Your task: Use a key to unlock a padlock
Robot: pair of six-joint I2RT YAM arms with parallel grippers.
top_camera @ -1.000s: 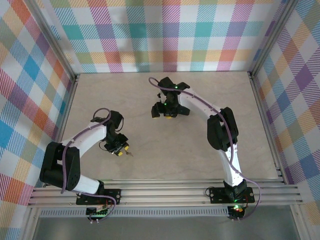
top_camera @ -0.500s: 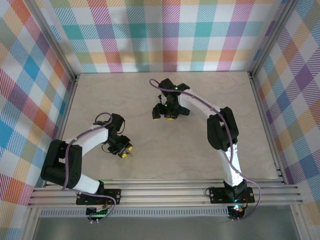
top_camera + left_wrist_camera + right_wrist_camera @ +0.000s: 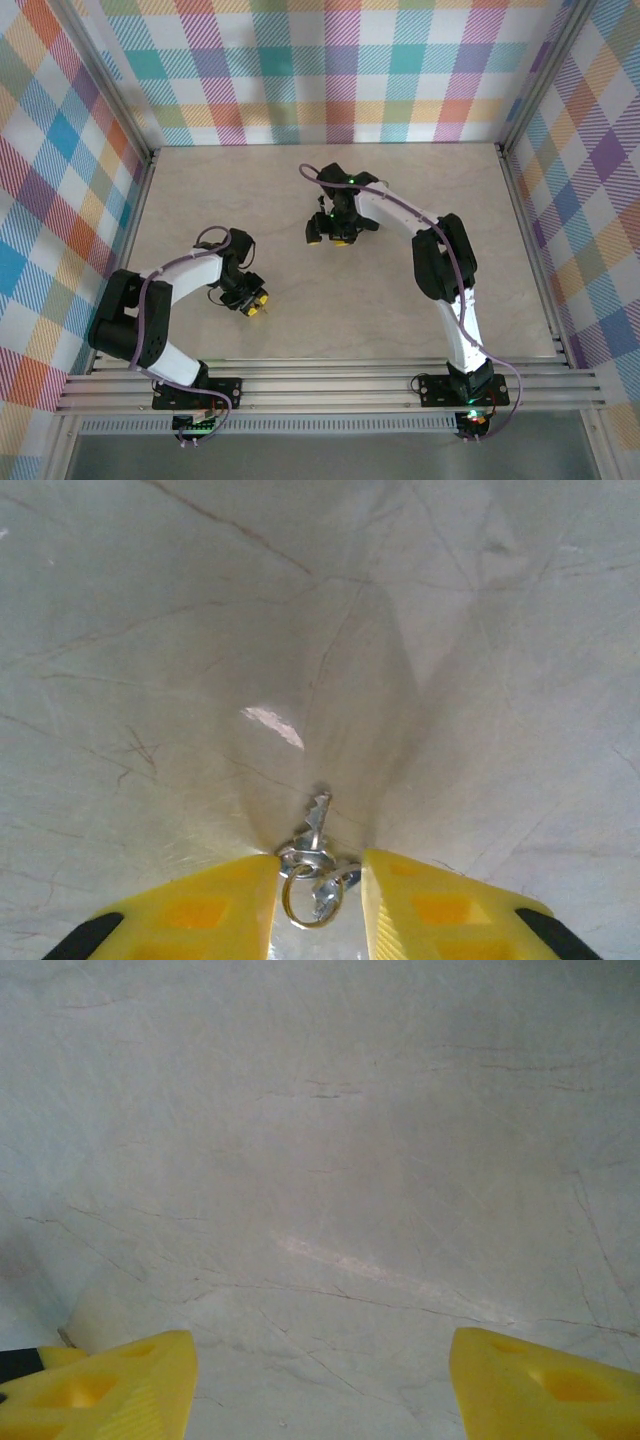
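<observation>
Multicoloured plaid fabric walls [image 3: 330, 70] close in the workspace on three sides. They surround a pale beige, marble-veined desk [image 3: 400, 310] with aluminium rails along its near edge.

In the top view, the white-and-black right arm [image 3: 445, 270] rises from its base at 5 o'clock. It bends back over the desk, and the right jaws hang close to the desk's centre, a little toward 12 o'clock. The white-and-black left arm [image 3: 175, 278] runs from its base at 7 o'clock. It folds inward, so the left jaws sit at about 8 o'clock from the centre, well apart from the right jaws.

In the right wrist view the right jaws stand wide. One yellow fingertip [image 3: 110, 1385] is at 8 o'clock and the other at 4 o'clock. Bare desk surface lies between them, and they grip nothing.

In the left wrist view the left jaws are narrow. Their yellow fingertips [image 3: 200, 910] stand on both sides of the head end of the small grey metal key [image 3: 318, 815], not yet closed on it. The key's toothed blade sticks out past the fingertips toward 12 o'clock, over the desk. A thin metal ring [image 3: 300, 923] threaded through the key's head hangs in the gap between the fingertips. From above, the key [image 3: 270, 309] shows as a tiny sliver at 4 o'clock off the left jaws.
</observation>
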